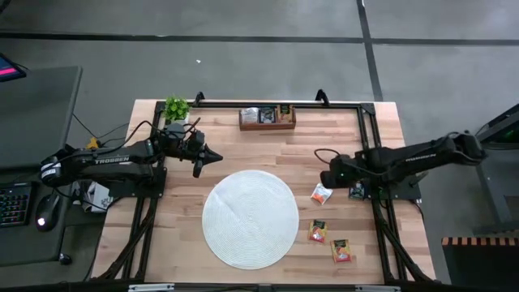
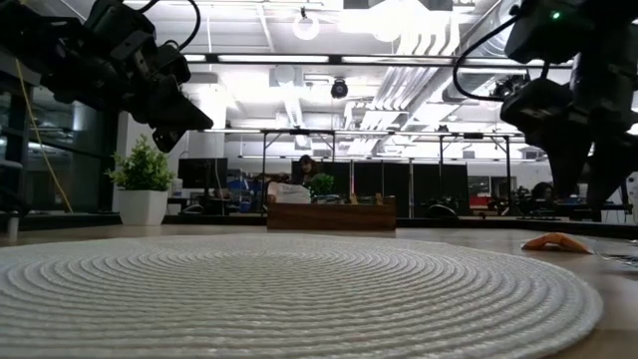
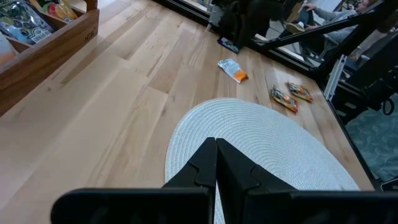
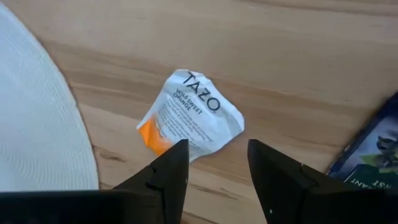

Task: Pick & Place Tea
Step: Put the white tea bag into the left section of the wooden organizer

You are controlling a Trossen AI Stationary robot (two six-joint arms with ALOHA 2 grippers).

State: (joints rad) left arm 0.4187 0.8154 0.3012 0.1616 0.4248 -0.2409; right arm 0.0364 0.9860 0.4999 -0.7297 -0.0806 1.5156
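Loose tea sachets lie flat on the wood to the right of the round white mat (image 1: 250,217): a white-and-orange one (image 4: 189,115), also (image 1: 321,194), a black one (image 1: 357,191) and two red-orange ones (image 1: 317,231) (image 1: 340,251). My right gripper (image 4: 214,165) hangs open just above the white-and-orange sachet, pointing steeply down, its fingers apart over the sachet's near edge and touching nothing. My left gripper (image 3: 216,168) is shut and holds nothing; it waits in the air by the mat's far left rim (image 1: 212,156).
A brown wooden tray (image 1: 267,118) holding more sachets stands at the far edge, with a small potted plant (image 1: 176,108) at the far left corner. A black frame rail (image 1: 369,138) runs along the table's right side close to my right arm.
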